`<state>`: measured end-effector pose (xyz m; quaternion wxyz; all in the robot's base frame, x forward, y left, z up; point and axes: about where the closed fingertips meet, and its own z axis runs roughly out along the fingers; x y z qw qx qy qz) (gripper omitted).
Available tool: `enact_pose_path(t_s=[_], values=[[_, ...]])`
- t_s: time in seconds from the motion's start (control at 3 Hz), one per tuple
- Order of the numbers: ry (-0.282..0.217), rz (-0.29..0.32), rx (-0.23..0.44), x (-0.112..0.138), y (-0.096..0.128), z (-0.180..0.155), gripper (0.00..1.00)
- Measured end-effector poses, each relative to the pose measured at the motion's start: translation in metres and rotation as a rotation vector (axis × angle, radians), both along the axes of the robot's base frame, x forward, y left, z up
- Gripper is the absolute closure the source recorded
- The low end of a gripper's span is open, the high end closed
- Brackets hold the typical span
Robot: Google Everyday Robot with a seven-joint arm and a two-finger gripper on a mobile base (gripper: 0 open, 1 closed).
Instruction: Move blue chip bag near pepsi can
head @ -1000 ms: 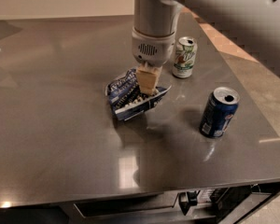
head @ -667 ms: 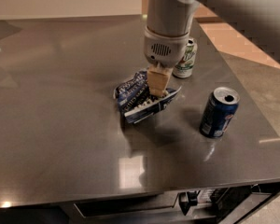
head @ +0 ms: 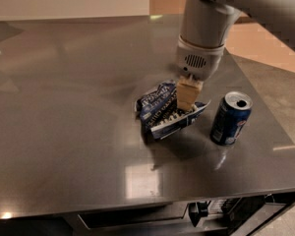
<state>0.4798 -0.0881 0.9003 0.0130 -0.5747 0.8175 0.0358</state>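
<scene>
The blue chip bag (head: 162, 112) is a crumpled dark-blue foil bag with white lettering, near the middle-right of the grey table (head: 64, 107). My gripper (head: 188, 100) comes down from above and is opening at the bag's right part, releasing it slightly tilted just above the table. The pepsi can (head: 230, 118) stands upright just to the right of the bag, a short gap away from the bag's right corner. The white and green can is hidden behind my arm.
The table's right edge (head: 275, 127) runs close behind the pepsi can, with floor beyond. The front edge (head: 137, 208) has dark fittings below it. My arm's wide wrist (head: 204, 33) blocks the back right of the table.
My gripper has carried the blue chip bag to the right, closer to the pepsi can. The white and green can is now hidden behind my arm.
</scene>
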Motion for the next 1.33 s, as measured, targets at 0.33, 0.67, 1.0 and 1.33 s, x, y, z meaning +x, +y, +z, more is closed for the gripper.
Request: enact_pose_path(t_s=[0.33, 0.67, 1.0, 1.33], values=[[0.016, -0.008, 0.012, -0.0047, -0.013, -0.0082, 0.37], [-0.007, -0.01, 0.024, 0.0002, -0.0099, -0.0076, 0.13], [-0.024, -0.012, 0.033, 0.0037, -0.0078, -0.0071, 0.0], [-0.024, -0.012, 0.033, 0.0037, -0.0078, -0.0071, 0.0]])
